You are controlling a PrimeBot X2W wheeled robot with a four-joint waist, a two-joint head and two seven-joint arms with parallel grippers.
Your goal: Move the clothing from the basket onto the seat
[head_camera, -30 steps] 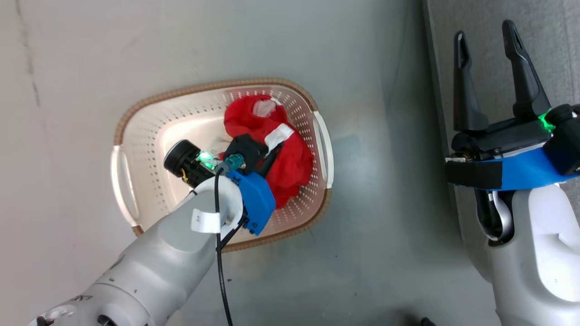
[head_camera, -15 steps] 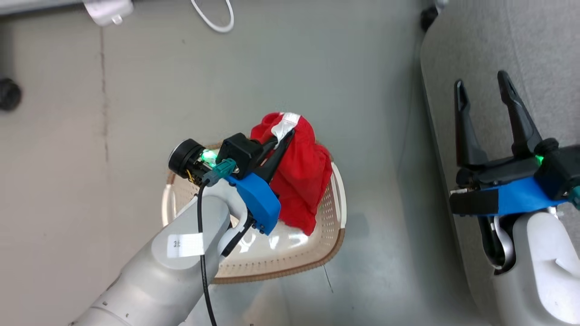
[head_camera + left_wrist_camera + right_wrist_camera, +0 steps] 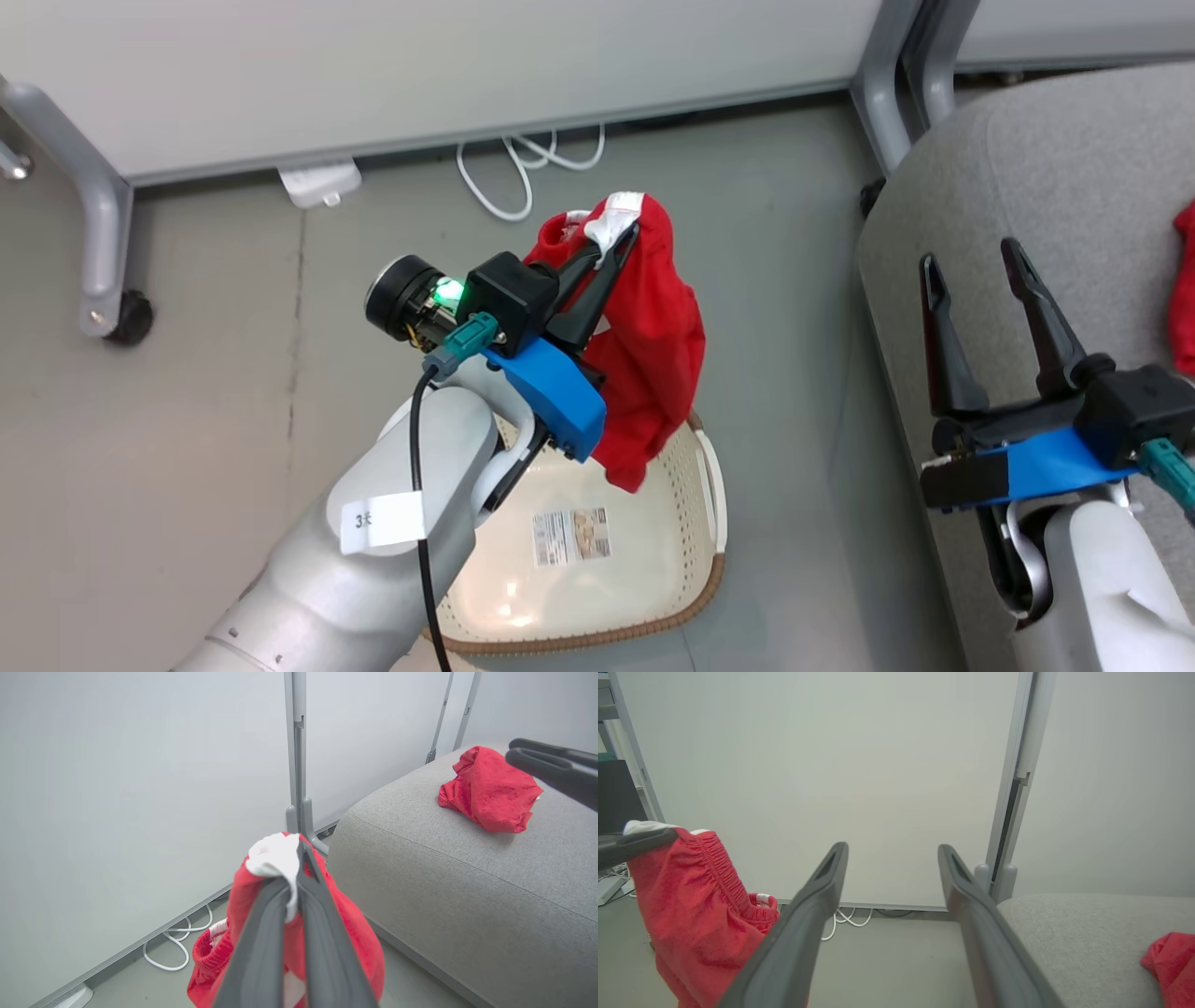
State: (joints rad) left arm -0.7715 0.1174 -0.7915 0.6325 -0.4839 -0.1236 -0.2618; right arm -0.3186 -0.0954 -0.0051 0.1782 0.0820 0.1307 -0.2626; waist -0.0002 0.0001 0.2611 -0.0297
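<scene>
My left gripper (image 3: 624, 231) (image 3: 293, 858) is shut on the white trim of a red garment (image 3: 653, 345) (image 3: 345, 933) (image 3: 696, 905), which hangs well above the basket (image 3: 686, 611). The cream basket sits on the floor below, its bottom bare with a paper label (image 3: 571, 537). The grey seat (image 3: 1064, 177) (image 3: 444, 891) (image 3: 1069, 942) stands to the right. A second red garment (image 3: 488, 788) (image 3: 1184, 289) (image 3: 1171, 956) lies crumpled on it. My right gripper (image 3: 976, 266) (image 3: 892, 851) is open over the seat's near edge with nothing between its fingers.
A pale wall panel (image 3: 420, 65) on grey metal legs (image 3: 93, 224) with a caster (image 3: 131, 322) runs along the back. White cables (image 3: 523, 177) and a white adapter (image 3: 320, 182) lie on the floor beneath it. A grey post (image 3: 882, 84) stands by the seat's corner.
My left gripper has lifted the red garment out of the basket and high above it. The head camera has tilted upward, bringing the wall, cables and more of the seat into the picture.
</scene>
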